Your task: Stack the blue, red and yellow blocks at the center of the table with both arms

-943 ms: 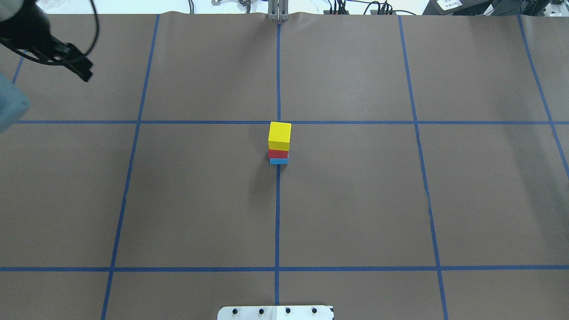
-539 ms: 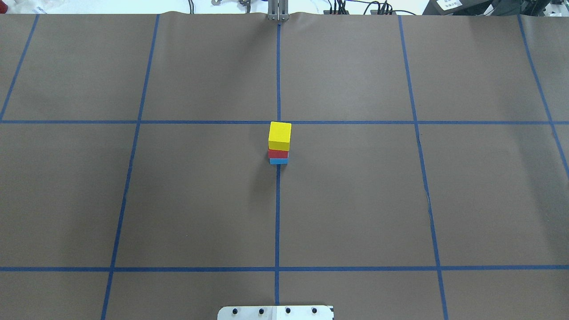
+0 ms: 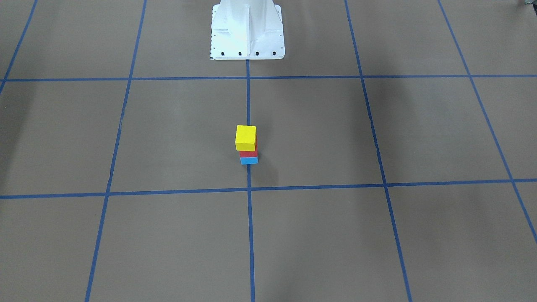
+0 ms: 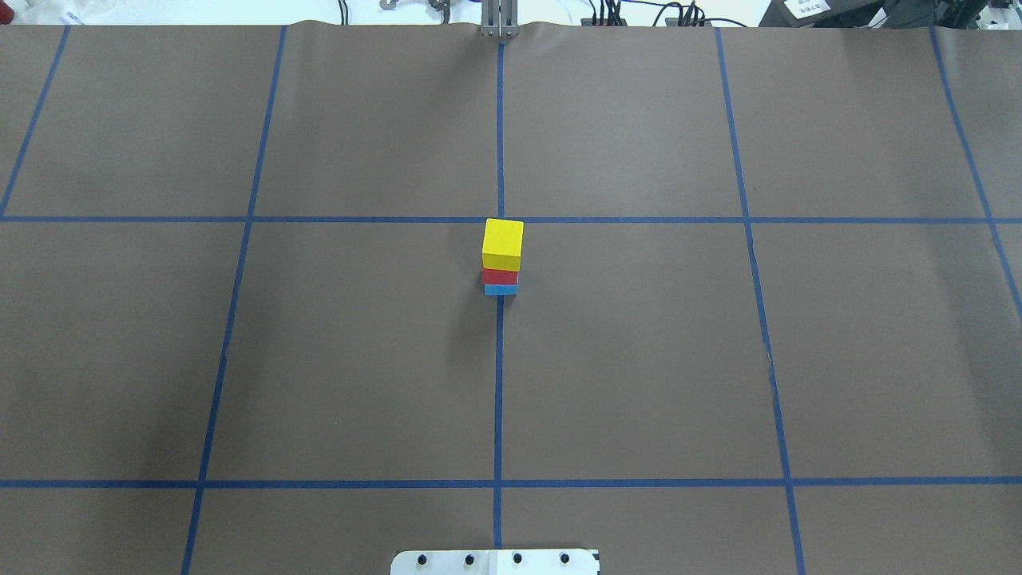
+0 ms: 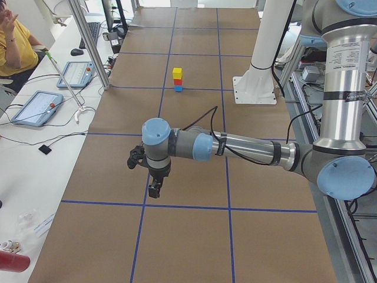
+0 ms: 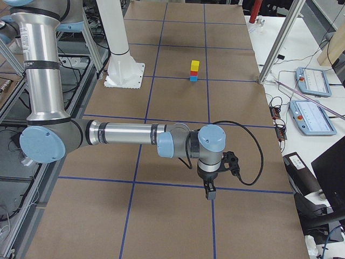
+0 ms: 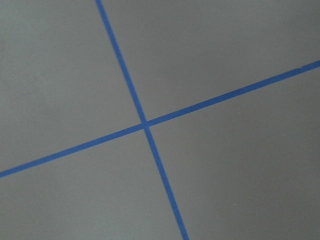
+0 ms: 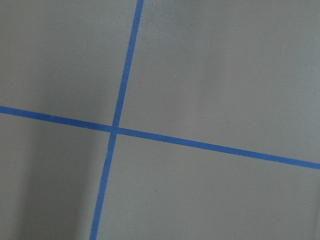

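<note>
Centrally, yellow block (image 4: 503, 239) tops red (image 4: 500, 277), then blue (image 4: 501, 290).

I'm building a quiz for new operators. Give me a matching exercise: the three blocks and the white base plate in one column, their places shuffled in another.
1. yellow block
2. red block
3. blue block
4. white base plate

A. lowest, resting on the table
B. apart from the blocks, touching none
C. highest
D. between two blocks

Pairs: 1-C, 2-D, 3-A, 4-B
</note>
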Motion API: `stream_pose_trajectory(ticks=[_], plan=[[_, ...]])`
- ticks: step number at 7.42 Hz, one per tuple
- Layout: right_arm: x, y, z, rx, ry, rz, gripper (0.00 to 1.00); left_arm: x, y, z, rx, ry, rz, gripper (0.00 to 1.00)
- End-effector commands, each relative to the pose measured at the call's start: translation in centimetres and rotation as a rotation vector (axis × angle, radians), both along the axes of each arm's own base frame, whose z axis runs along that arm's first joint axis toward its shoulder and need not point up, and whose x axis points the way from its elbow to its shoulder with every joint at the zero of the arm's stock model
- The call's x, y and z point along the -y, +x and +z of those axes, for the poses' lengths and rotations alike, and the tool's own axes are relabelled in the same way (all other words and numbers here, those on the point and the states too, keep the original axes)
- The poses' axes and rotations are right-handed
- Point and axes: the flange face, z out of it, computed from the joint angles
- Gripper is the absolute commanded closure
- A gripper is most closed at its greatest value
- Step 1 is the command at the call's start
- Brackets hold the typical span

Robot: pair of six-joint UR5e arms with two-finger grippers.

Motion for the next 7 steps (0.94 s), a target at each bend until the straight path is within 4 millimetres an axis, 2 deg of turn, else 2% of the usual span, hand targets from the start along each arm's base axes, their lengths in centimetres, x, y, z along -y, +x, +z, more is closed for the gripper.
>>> stream_pose_trajectory(ticks=[1, 2, 3, 4, 6, 7], plan=[[0.0, -0.2, 1.0, 0.015, -0.027, 0.010, 0.00, -3.0, -0.4, 3.0, -0.013, -0.078, -0.079, 0.00], [-0.2, -0.1, 0.9, 0.016, -0.017, 0.009, 0.00, -3.0, -0.4, 3.3, -0.012, -0.087, -0.081, 0.00], [-1.3, -0.3, 2.2, 0.023, -0.031, 0.008, 0.00, -3.1, -0.3, 4.0, -0.001, -0.102, -0.081, 0.00], [-1.5, -0.4, 2.4, 0.026, -0.017, -0.003, 0.00, -2.5, -0.2, 6.1, -0.002, -0.131, -0.081, 0.00], [-2.3, -0.4, 3.4, 0.017, -0.036, -0.005, 0.00, -2.2, -0.2, 5.7, -0.002, -0.110, -0.072, 0.00], [-2.1, -0.6, 2.8, 0.032, -0.033, 0.001, 0.00, -1.6, -0.1, 4.8, -0.007, -0.043, -0.072, 0.00]])
